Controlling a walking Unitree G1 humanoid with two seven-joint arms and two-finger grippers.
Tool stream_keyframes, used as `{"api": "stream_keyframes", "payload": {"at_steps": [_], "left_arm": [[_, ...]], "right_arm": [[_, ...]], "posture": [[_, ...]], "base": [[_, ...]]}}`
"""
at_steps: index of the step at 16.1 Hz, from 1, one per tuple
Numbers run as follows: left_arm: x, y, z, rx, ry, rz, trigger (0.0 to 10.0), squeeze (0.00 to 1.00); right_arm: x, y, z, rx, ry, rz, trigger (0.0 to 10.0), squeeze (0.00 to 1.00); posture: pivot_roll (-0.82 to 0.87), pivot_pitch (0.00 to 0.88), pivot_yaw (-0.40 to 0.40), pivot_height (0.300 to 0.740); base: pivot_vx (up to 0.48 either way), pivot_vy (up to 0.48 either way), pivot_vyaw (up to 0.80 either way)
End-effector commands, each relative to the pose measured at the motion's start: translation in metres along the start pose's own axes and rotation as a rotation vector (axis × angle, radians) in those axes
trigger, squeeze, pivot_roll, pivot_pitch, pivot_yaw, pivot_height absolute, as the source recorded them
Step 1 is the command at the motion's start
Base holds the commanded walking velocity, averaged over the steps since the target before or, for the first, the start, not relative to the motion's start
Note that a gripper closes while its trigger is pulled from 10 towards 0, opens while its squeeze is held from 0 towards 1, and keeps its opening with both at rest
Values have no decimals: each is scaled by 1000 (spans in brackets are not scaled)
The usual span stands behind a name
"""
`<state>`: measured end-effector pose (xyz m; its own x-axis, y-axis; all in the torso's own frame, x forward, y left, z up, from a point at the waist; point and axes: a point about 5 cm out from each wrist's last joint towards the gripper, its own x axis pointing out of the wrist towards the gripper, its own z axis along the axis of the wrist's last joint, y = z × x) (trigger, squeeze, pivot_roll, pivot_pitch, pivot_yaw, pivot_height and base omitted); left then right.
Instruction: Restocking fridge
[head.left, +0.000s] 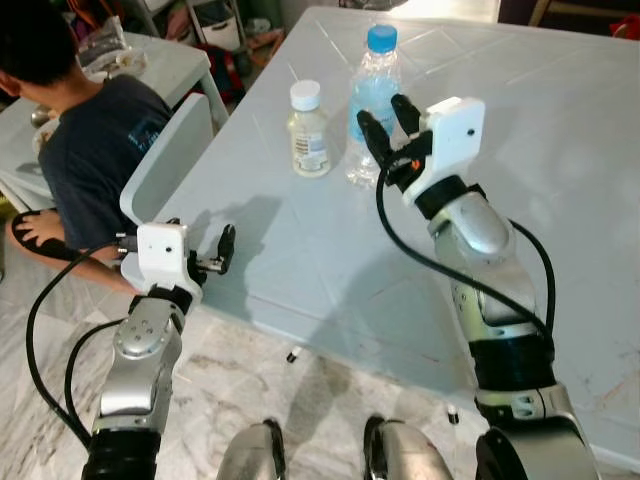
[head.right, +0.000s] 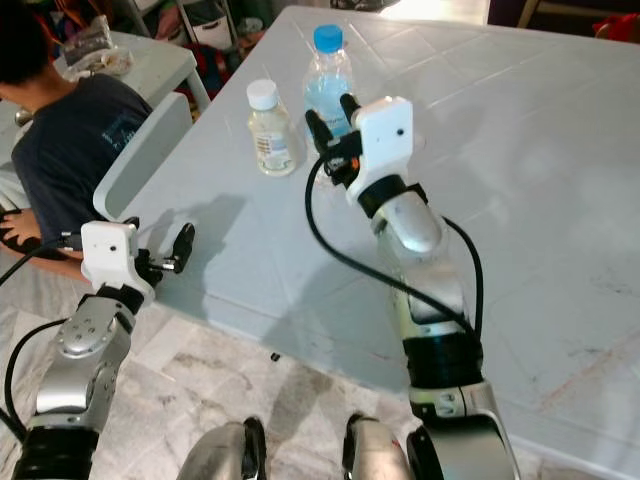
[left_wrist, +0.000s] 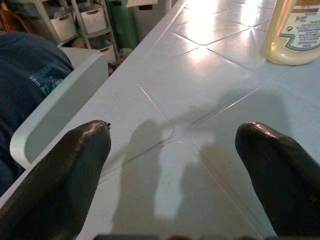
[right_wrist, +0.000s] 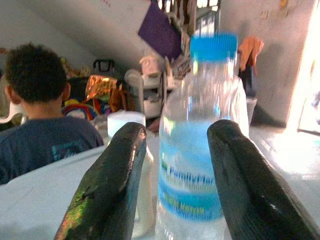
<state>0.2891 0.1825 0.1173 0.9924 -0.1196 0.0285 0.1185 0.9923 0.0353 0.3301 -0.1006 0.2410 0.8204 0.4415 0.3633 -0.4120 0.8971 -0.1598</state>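
A clear water bottle (head.left: 372, 95) with a blue cap and blue label stands upright on the white table (head.left: 330, 270). Left of it stands a small pale yellow bottle (head.left: 308, 130) with a white cap. My right gripper (head.left: 384, 114) is raised at the water bottle's near side, open. In the right wrist view the water bottle (right_wrist: 197, 150) is just ahead of the gap between the fingers (right_wrist: 112, 185), apart from them. My left gripper (head.left: 222, 250) hovers open and empty at the table's near left edge. The left wrist view has the small bottle (left_wrist: 295, 30) far ahead.
A person (head.left: 85, 150) in a dark shirt sits at the left in a white chair (head.left: 165, 150), close to my left arm. Shelves and clutter stand behind the table's far left corner. Tiled floor lies below the table's near edge.
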Motion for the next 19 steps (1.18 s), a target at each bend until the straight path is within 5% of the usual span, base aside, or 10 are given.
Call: {"api": "stream_keyframes", "payload": {"at_steps": [1,7,8,10,19], "left_arm": [[-4,6,-4,13,22,13,10000,0],[-7,8,-5,30,45,-18,10000,0],[-8,8,-4,32,47,-20,10000,0],[-10,8,-4,35,52,-24,10000,0],[-16,12,-3,52,75,-30,10000,0]], "right_arm": [[3,6,11,-20,-44,3,10000,1000],[22,-24,22,-44,-16,-91,10000,988],[30,-25,24,-46,-4,-66,10000,525],[39,-24,25,-13,7,-39,10000,0],[77,-34,38,-2,78,55,10000,0]], "posture": [[-36,124,105,740],[-19,157,132,740],[-9,162,133,740],[2,170,135,740],[37,189,140,740]], "base": [[0,0,0],[0,0,0],[0,0,0],[0,0,0],[0,0,0]]}}
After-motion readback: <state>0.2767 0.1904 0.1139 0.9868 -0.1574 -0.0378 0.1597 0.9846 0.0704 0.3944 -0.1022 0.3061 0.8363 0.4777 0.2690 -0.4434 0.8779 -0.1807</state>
